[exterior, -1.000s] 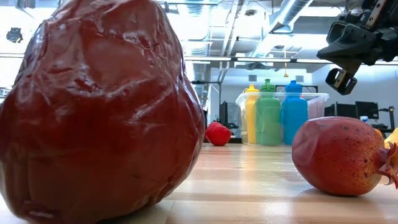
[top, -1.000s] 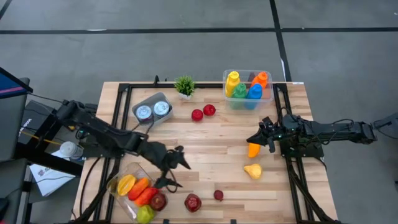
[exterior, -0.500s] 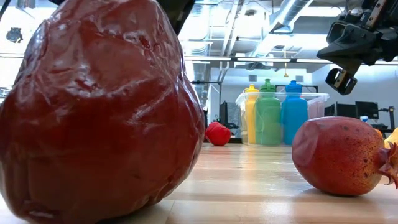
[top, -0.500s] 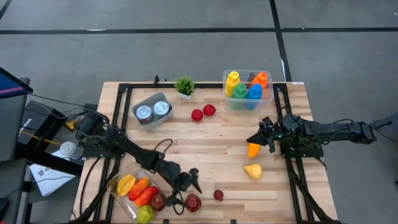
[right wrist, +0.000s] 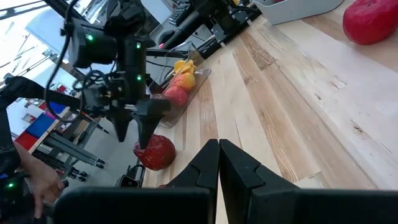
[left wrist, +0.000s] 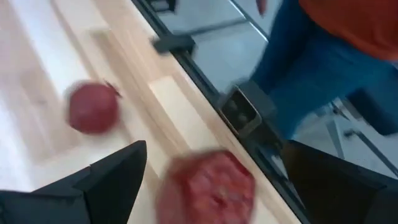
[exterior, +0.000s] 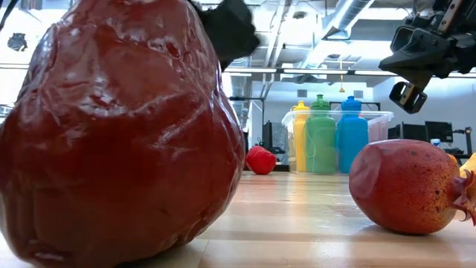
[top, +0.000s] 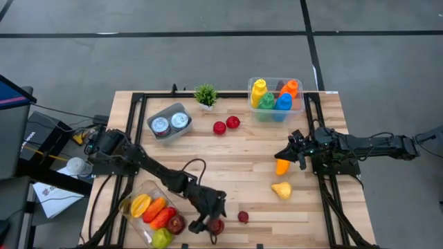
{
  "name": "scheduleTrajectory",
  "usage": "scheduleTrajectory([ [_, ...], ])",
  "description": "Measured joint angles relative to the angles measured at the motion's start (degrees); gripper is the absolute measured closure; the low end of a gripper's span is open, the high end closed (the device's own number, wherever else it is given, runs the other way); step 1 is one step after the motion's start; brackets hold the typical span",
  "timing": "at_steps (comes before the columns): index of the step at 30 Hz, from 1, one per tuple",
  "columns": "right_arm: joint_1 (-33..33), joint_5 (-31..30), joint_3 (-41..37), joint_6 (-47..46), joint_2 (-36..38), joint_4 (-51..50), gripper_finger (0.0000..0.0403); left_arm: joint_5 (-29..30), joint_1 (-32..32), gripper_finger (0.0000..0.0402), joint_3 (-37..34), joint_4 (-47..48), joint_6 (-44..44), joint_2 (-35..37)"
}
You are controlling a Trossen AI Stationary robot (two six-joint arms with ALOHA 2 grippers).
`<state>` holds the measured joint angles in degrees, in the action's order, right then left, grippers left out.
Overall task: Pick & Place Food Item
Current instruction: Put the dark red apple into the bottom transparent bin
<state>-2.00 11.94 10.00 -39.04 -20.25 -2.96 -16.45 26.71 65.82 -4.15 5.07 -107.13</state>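
Two open left gripper (top: 210, 223) fingers astride the red fruit (top: 216, 225)

Grey concrete floor (top: 208, 48) crossed by dark lines surrounds the wooden table (top: 249, 149), while beyond it ceiling ducts (exterior: 349, 18) run under bright overhead light, above dark monitors (exterior: 439, 132).

Legible text, labels, brands, numbers, signs: 0 entries. I can read nothing on anything around my claws. The round tops of the 2 cans (top: 170, 122), well off from my left claw (top: 208, 225), carry no readable print at this range. The coloured bottles (top: 273, 96) in the clear tub (top: 276, 114), just beyond my right claw (top: 296, 153), show no label I can make out.
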Motion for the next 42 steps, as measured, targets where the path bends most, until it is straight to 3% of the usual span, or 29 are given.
scheduleTrajectory([
  [6,0.0,0.0,0.0,0.0,0.0,0.0,0.0397,-0.4,1.5,0.0034,0.0,1.9,-1.6,0.0],
  [13,0.0,0.0,0.0,0.0,0.0,0.0,0.0397,3.2,1.2,0.0034,0.0,2.9,-3.1,0.0],
  [32,0.0,0.0,0.0,0.0,0.0,0.0,0.0397,2.6,1.4,0.0035,0.0,3.4,-4.8,-2.5],
  [42,0.0,0.0,0.0,0.0,0.0,0.0,0.0397,3.2,0.7,0.0075,0.0,3.0,-4.9,-3.2],
])
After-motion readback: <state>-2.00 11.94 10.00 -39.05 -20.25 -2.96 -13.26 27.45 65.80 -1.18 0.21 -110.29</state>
